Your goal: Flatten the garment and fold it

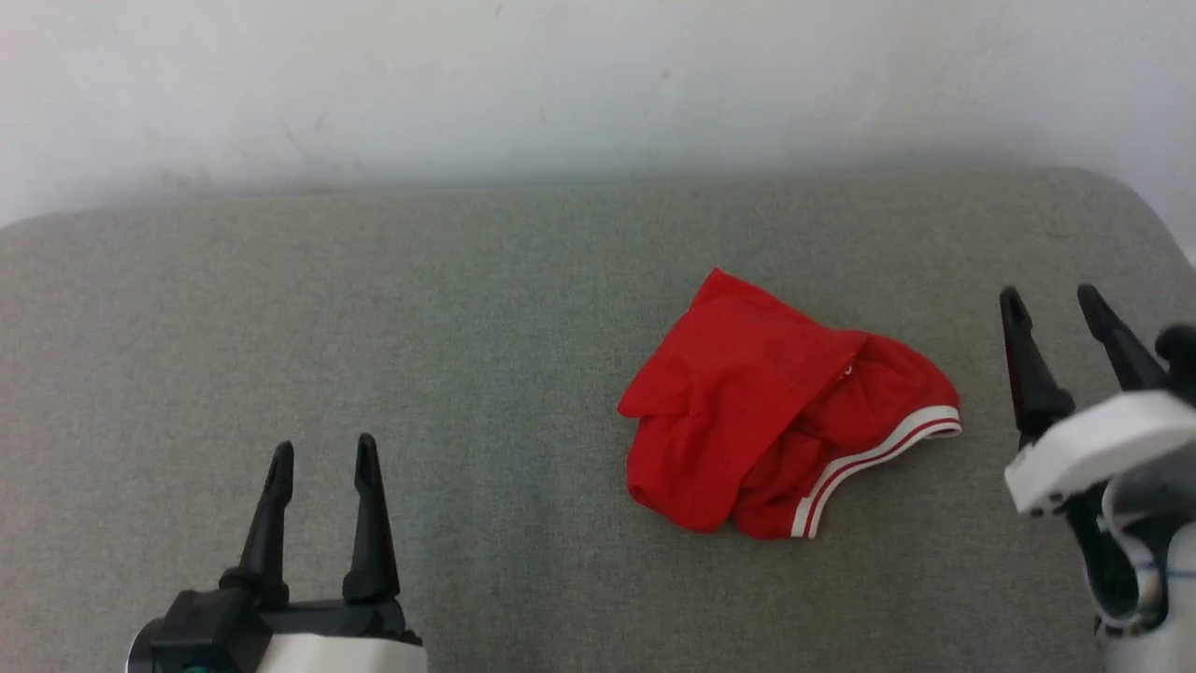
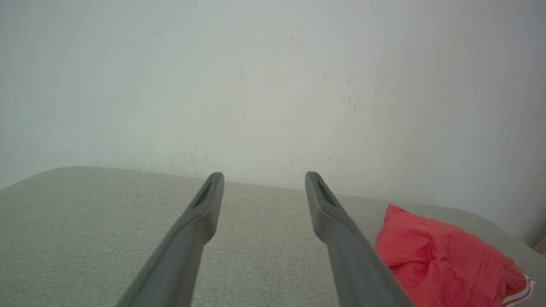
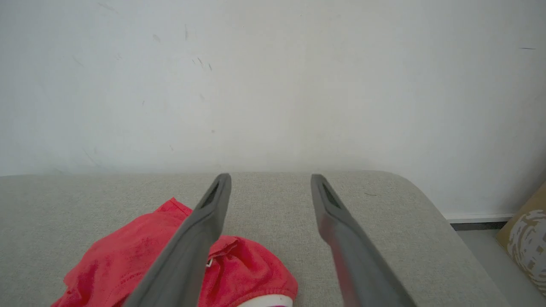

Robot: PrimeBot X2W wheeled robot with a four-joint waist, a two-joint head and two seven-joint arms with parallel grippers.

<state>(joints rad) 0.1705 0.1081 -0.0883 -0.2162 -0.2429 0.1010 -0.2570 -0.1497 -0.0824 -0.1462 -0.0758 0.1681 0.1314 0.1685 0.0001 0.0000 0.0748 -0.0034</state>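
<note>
Shirt (image 1: 785,411) crumpled in heap, right of centre on grey pad (image 1: 420,327), white red-striped band along its right edge. Tiny white tag (image 3: 209,263) in folds, too small to read. Right gripper (image 1: 1051,297) just beside shirt, jaws wide, holding nothing. Left gripper (image 1: 322,458) well apart, jaws wide, empty.

The garment (image 1: 785,411) is lying on the padded surface (image 1: 420,308), right of its middle and nearer the right edge than the left. My right gripper (image 1: 1048,294) is hanging by the right edge, just beside the garment, fingers pointing toward the far edge. My left gripper (image 1: 323,447) is hanging over the near-left part, well apart from the garment. A wall (image 1: 561,84) is standing behind the far edge.
</note>
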